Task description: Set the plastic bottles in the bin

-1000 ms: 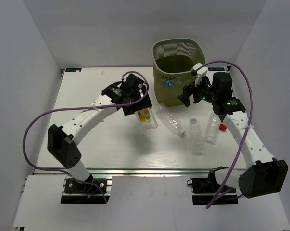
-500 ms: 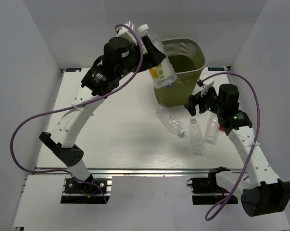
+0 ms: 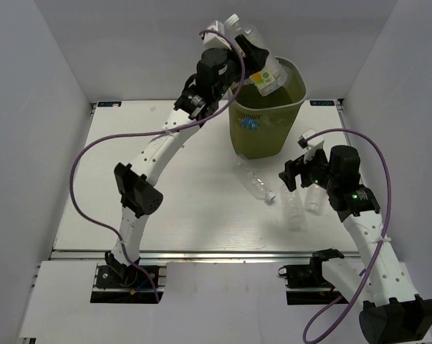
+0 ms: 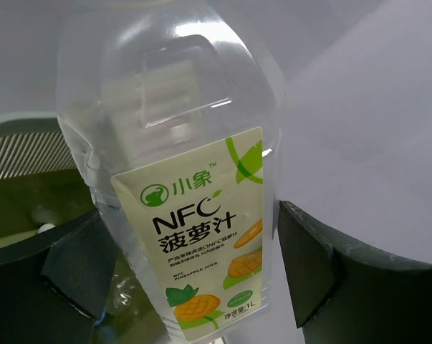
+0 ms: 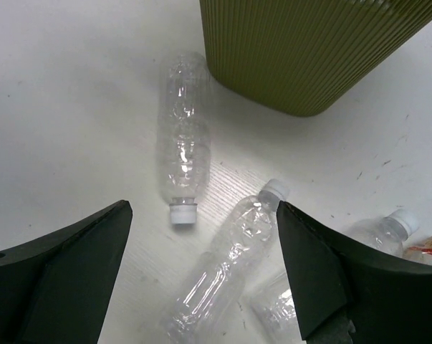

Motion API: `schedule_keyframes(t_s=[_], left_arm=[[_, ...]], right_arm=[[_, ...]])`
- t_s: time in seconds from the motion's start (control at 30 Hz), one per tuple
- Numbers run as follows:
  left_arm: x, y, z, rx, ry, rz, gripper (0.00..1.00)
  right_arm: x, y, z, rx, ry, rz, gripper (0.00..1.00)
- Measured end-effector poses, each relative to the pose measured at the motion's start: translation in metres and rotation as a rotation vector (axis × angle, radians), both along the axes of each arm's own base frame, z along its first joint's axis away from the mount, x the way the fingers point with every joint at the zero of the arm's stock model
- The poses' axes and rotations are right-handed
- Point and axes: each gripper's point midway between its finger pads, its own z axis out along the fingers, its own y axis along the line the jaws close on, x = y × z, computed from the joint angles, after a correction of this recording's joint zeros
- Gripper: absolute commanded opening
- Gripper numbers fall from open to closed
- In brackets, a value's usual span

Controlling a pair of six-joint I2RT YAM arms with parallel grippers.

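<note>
My left gripper (image 3: 250,51) is raised high and shut on the large clear bottle with the white, orange and green label (image 3: 266,72), held tilted over the open top of the olive-green bin (image 3: 267,136). In the left wrist view the labelled bottle (image 4: 194,236) fills the space between the fingers, with the bin's rim (image 4: 22,140) below at left. My right gripper (image 3: 293,175) is open and empty, low above three clear bottles lying on the table (image 3: 253,180) (image 3: 293,208) (image 3: 314,195). The right wrist view shows its gripper (image 5: 203,208) over two white-capped bottles (image 5: 181,136) (image 5: 223,276).
Something blue (image 3: 248,123) shows through the bin's wall. A third bottle (image 5: 377,233) and a red cap (image 5: 430,247) lie at the right of the right wrist view, and the bin's wall (image 5: 309,50) stands just beyond the bottles. White walls enclose the table.
My left arm has lifted the labelled bottle from the table, up and right, to over the bin. My right gripper has drawn back from the bin's side and down over the lying bottles.
</note>
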Motion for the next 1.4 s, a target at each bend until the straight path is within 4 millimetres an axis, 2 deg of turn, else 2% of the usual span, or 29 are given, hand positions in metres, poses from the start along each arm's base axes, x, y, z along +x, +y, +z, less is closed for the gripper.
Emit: schedule_keyframes(t_s=[0.07,0.1,0.13,0.17,0.27,0.4,0.57,0.7,0.73,0.83,0.9,0.97,1.03,1.13,1.2,1.27,1.33,1.4], left_arm=[[0.017,-0.005,-0.025,0.013,0.034,0.022,0.40],[0.024,-0.005,-0.037,0.021,0.052,0.034,0.69],[0.029,-0.005,-0.048,0.032,0.068,0.047,0.89],[0.034,-0.003,-0.058,0.044,0.088,0.057,1.00],[0.041,0.005,-0.071,0.065,0.115,0.086,1.00],[0.046,0.013,-0.063,0.052,0.095,0.102,1.00],[0.047,0.019,-0.055,0.041,0.080,0.111,1.00],[0.040,0.024,-0.051,0.045,0.078,0.109,1.00],[0.036,0.027,-0.049,0.053,0.075,0.109,1.00],[0.022,0.035,-0.033,0.101,0.035,0.108,1.00],[0.004,0.048,-0.018,0.162,0.009,0.106,1.00],[-0.027,0.068,-0.010,0.220,0.012,0.095,1.00],[-0.072,0.095,-0.007,0.257,0.010,0.071,1.00],[-0.149,0.143,-0.021,0.268,0.031,0.033,1.00],[-0.189,0.168,-0.043,0.255,0.071,0.013,0.98],[-0.214,0.181,-0.068,0.253,0.134,-0.011,0.97],[-0.222,0.179,-0.102,0.278,0.219,-0.043,0.97],[-0.223,0.173,-0.147,0.338,0.337,-0.072,0.96]], right_arm=[[-0.005,-0.001,-0.003,-0.002,0.008,0.000,0.90],[-0.006,-0.001,-0.004,-0.003,0.011,-0.001,0.90],[-0.007,-0.002,-0.004,-0.005,0.011,-0.002,0.90],[-0.007,-0.002,-0.005,-0.006,0.013,-0.004,0.90],[-0.008,-0.005,-0.012,-0.009,0.052,-0.023,0.90],[-0.007,-0.007,-0.030,-0.015,0.136,-0.040,0.90],[-0.009,-0.008,-0.039,-0.013,0.182,-0.046,0.90],[-0.009,-0.008,-0.039,-0.011,0.184,-0.050,0.90],[-0.009,-0.009,-0.039,-0.011,0.187,-0.052,0.88],[-0.012,-0.012,-0.044,-0.008,0.216,-0.074,0.88],[-0.013,-0.014,-0.050,-0.006,0.250,-0.089,0.86],[-0.013,-0.015,-0.058,-0.009,0.292,-0.098,0.86],[-0.014,-0.016,-0.070,-0.012,0.341,-0.110,0.85],[-0.013,-0.018,-0.092,-0.028,0.425,-0.130,0.83],[-0.015,-0.020,-0.113,-0.046,0.499,-0.151,0.82],[-0.017,-0.022,-0.129,-0.061,0.561,-0.166,0.82],[-0.017,-0.025,-0.142,-0.076,0.612,-0.182,0.80],[-0.017,-0.028,-0.152,-0.089,0.652,-0.201,0.80]])
